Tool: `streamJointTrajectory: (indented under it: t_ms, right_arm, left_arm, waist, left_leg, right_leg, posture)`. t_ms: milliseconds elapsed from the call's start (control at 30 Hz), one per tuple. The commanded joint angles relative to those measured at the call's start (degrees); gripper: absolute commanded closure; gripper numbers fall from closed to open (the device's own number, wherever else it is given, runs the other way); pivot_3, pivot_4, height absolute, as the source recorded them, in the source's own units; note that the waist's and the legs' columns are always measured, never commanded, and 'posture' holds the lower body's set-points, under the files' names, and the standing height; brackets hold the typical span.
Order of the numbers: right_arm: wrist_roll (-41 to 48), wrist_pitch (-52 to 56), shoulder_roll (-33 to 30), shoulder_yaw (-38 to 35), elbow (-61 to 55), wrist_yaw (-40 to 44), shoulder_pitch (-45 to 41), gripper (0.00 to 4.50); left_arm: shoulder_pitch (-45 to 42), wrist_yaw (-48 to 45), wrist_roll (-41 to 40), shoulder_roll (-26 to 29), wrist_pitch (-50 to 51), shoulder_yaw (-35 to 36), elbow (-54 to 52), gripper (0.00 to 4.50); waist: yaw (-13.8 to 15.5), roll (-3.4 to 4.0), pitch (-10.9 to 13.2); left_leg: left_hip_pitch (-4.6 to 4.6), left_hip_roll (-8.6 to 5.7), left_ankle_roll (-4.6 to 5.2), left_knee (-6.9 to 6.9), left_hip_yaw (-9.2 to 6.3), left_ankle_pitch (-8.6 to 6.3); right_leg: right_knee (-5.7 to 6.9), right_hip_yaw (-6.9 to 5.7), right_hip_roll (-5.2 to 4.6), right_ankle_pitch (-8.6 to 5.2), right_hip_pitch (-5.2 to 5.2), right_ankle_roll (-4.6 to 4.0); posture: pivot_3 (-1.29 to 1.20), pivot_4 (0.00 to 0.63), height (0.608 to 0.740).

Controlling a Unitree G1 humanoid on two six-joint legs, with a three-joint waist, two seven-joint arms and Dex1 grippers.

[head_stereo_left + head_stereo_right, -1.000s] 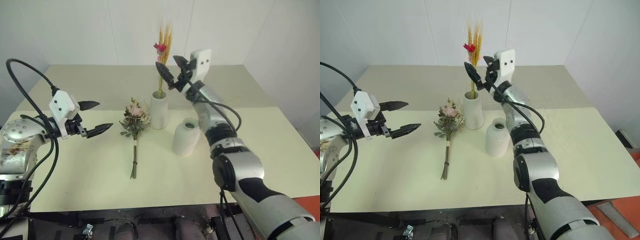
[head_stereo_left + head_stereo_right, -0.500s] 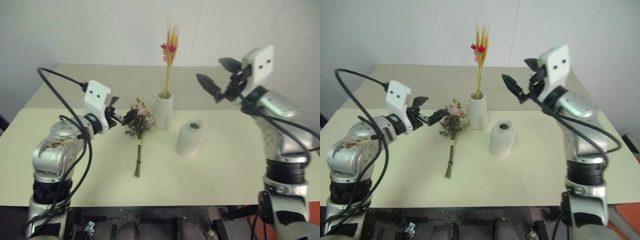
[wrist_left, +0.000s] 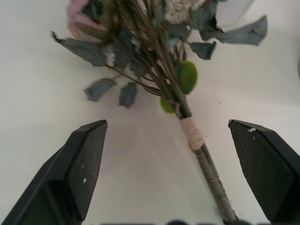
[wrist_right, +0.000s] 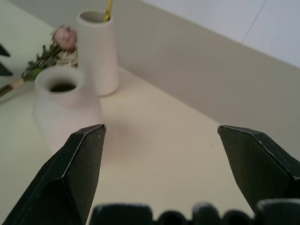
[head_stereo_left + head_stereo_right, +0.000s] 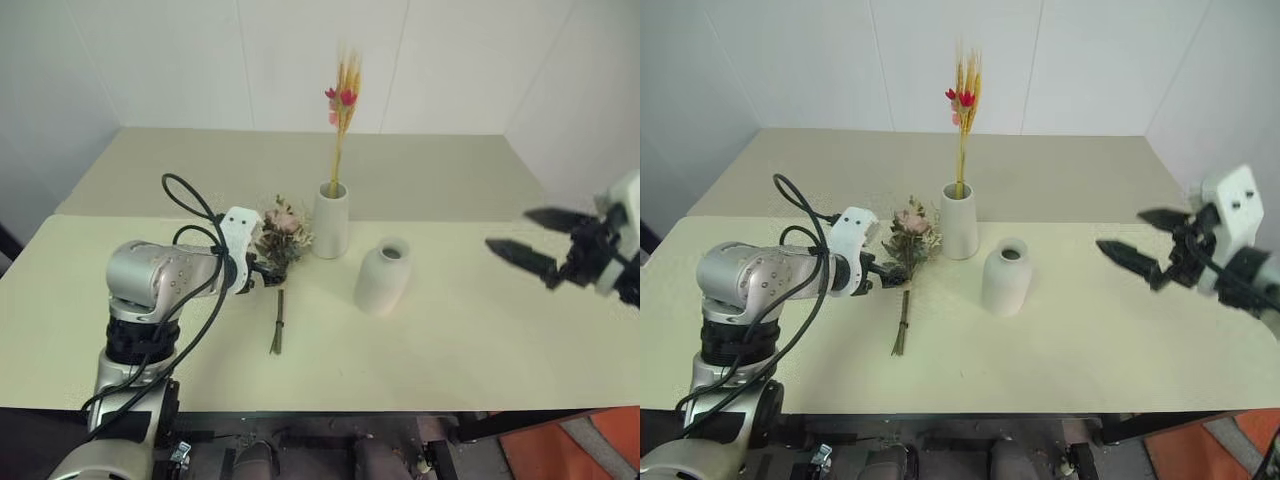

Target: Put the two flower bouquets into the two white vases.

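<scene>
One pink bouquet (image 3: 154, 56) lying between wide-spread left hand (image 3: 187, 154) fingers, seemingly untouched.

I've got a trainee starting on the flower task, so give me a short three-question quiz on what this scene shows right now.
1. True or false: the slim bunch of yellow-orange spikes with red flowers stands in the tall, tapered matte white vase.
2. Where is the bushy bunch of pale pink blossoms with green leaves?
A. in the short, bulbous white vase
B. lying on the pale table
C. held in the right gripper
3. Fill in: the left gripper is ____ with its fingers either side of the pink bunch's stem.

Key: 1 true; 2 B; 3 open.
</scene>
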Motion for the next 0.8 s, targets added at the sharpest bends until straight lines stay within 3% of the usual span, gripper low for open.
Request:
streamJointTrajectory:
  t_ms: [33,167,267,633,667,800]
  right_arm:
    - [0.8,-1.96,-2.23,-4.42,-2.05,1.07,1.92,0.04]
    - [1.53,-2.37,-2.2,-6.81,-2.29,1.08,4.55,0.04]
    - [1.87,-2.52,-1.78,-7.3,-2.44,0.09,5.31,0.0]
    - [1.24,-4.94,-3.42,-11.97,-1.67,4.25,12.3,0.0]
    - [0.98,-5.38,-3.61,-12.53,-1.65,4.91,13.27,0.0]
    - [0.44,-6.87,-3.57,-14.46,-2.09,6.3,16.5,0.0]
  left_arm:
    - [-1.46,1.83,0.08,-1.45,0.28,-1.2,1.87,0.0]
    - [-1.95,3.81,2.22,-4.82,0.28,-0.9,6.35,0.0]
    - [-2.96,4.28,4.81,-6.92,-0.07,-0.15,9.12,0.61]
    - [-8.36,2.18,9.39,-8.95,-4.57,0.36,16.71,4.22]
    - [-8.76,2.11,9.56,-9.43,-4.94,1.39,17.36,4.41]
    - [-8.67,5.48,11.33,-12.07,-11.89,8.03,15.82,4.41]
  waist:
    - [-0.09,0.0,0.0]
    - [-0.03,0.0,0.0]
    - [0.05,0.0,0.0]
    - [0.37,-0.01,0.0]
    - [0.36,-0.01,0.0]
    - [0.38,-0.02,0.01]
  left_leg:
    - [0.01,-0.03,0.0,0.0,-0.02,0.0]
    - [0.11,-0.13,0.0,-0.02,-0.16,0.0]
    - [0.1,-0.19,0.0,-0.02,-0.21,0.0]
    - [0.04,-0.55,0.0,-0.02,-0.56,0.0]
    - [0.04,-0.55,0.0,-0.02,-0.58,0.0]
    - [0.04,-0.57,0.0,-0.01,-0.61,0.0]
  right_leg:
    - [0.0,0.03,0.0,0.02,0.0,0.01]
    - [-0.02,0.04,0.0,0.02,0.11,0.01]
    - [-0.05,0.04,-0.03,0.01,0.14,0.01]
    - [-0.11,0.04,-0.18,-0.01,0.18,0.09]
    - [-0.11,0.03,-0.18,-0.01,0.18,0.1]
    - [-0.11,0.03,-0.18,-0.01,0.19,0.12]
  posture:
    - [0.0,0.15,0.74]
    - [0.0,0.15,0.74]
    - [0.0,0.15,0.74]
    - [0.0,0.15,0.74]
    - [0.0,0.15,0.74]
    - [0.0,0.15,0.74]
